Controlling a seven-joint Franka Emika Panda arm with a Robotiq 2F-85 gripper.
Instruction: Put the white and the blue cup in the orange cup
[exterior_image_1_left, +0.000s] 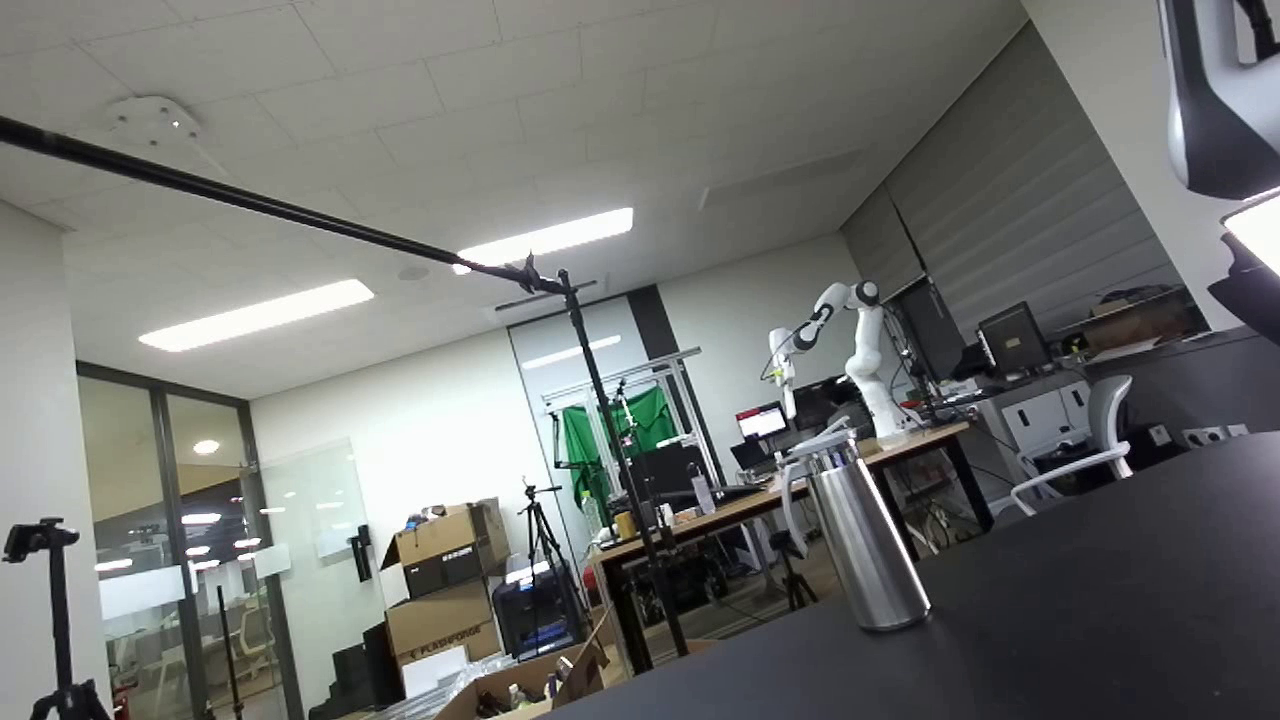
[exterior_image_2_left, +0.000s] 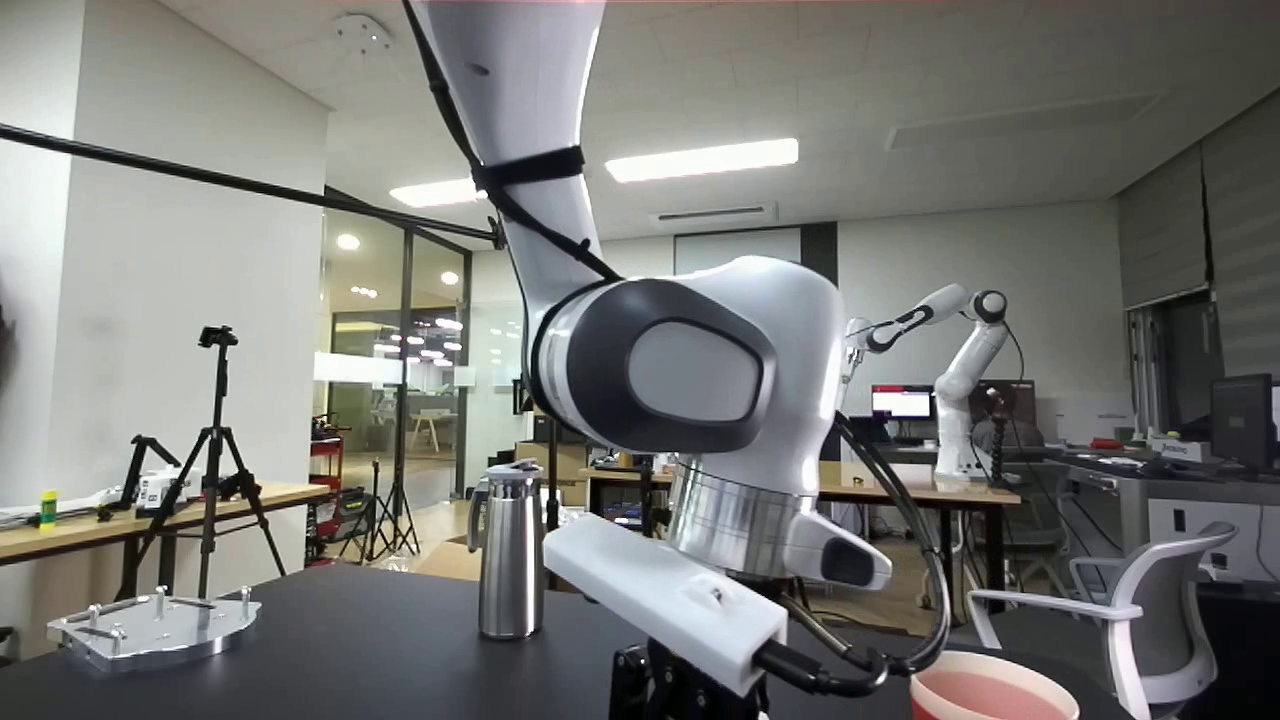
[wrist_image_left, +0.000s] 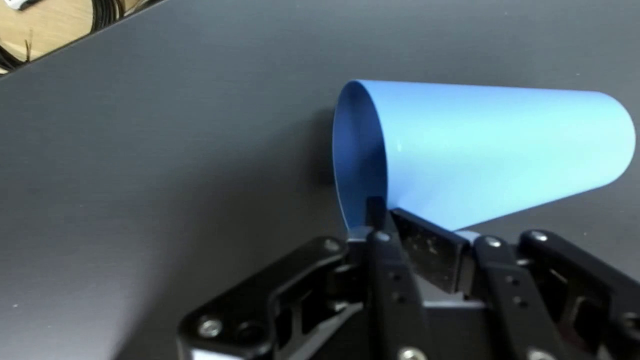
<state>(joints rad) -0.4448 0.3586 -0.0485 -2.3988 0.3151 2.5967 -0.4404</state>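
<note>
While the blue cup (wrist_image_left: 490, 150) is seen on its side over the dark table (wrist_image_left: 125, 175), its rim is pinched by the gripper (wrist_image_left: 389, 209), with one finger placed inside the mouth and the other outside. Whether the table is touched by this cup cannot be told. In an exterior view, the orange cup (exterior_image_2_left: 985, 680) is cut by the bottom edge; its mouth is turned upward, and its full content cannot be judged. A lidded steel jug (exterior_image_2_left: 510, 560) is stood upright on the table in both exterior views. Beyond the table edge, some small things (exterior_image_1_left: 516, 694) are contained in an open cardboard box (exterior_image_1_left: 586, 678).
</note>
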